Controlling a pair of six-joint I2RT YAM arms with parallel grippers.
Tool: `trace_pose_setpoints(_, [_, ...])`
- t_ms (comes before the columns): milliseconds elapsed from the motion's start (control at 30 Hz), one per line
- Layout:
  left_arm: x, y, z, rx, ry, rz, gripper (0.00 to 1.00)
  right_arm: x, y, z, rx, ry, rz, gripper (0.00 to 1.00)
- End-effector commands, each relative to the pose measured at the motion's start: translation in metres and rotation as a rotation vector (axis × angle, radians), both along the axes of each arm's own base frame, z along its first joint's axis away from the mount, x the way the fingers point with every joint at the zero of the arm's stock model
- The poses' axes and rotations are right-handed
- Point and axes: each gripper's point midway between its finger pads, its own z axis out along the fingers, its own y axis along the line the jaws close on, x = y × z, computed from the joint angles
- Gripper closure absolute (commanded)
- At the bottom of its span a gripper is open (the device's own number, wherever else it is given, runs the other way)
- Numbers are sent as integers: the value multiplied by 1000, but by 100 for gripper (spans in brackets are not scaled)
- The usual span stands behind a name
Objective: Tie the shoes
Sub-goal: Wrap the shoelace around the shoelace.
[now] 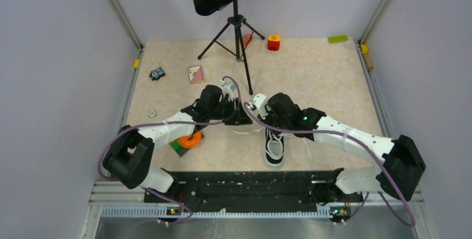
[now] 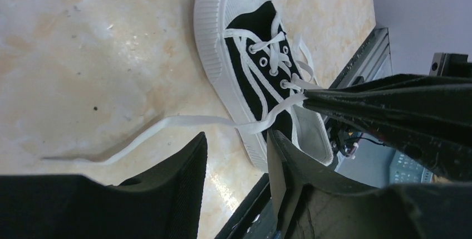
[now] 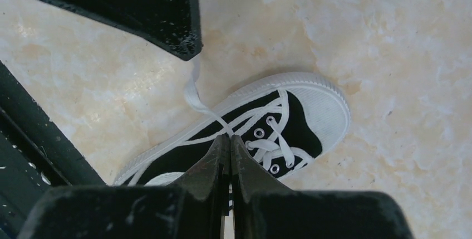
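Black canvas sneaker sits on the surface, light and easily nudged. Right hand is clenched on its limp lace (probably slippery; pinch mid-length); left hand is released, empty.

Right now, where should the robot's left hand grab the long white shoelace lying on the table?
Probably the free stretch of the lace just off the sneaker, from above, with the left gripper straddling it crosswise. That stretch is thin and low over the table, and the right gripper pinches it near the eyelets, so the shoe end is taken.
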Motion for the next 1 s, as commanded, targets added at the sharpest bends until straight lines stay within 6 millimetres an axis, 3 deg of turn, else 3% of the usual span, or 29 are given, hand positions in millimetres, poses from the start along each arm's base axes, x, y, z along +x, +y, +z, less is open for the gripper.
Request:
trace_pose_setpoints(0, [7,-25,22,-60,-122,-87,52,4,5,23,196,20,-83,100])
trace_pose_setpoints(333, [-2,-59,19,-80,-105,-190,54,5,-11,25,337,68,-238,100])
trace_pose_setpoints(733, [-21,-74,10,-20,-127,-278,58,12,-22,25,375,111,-320,100])
trace_pose_setpoints(967, [-20,-82,5,-3,-126,-283,60,11,-23,24,378,130,-330,100])
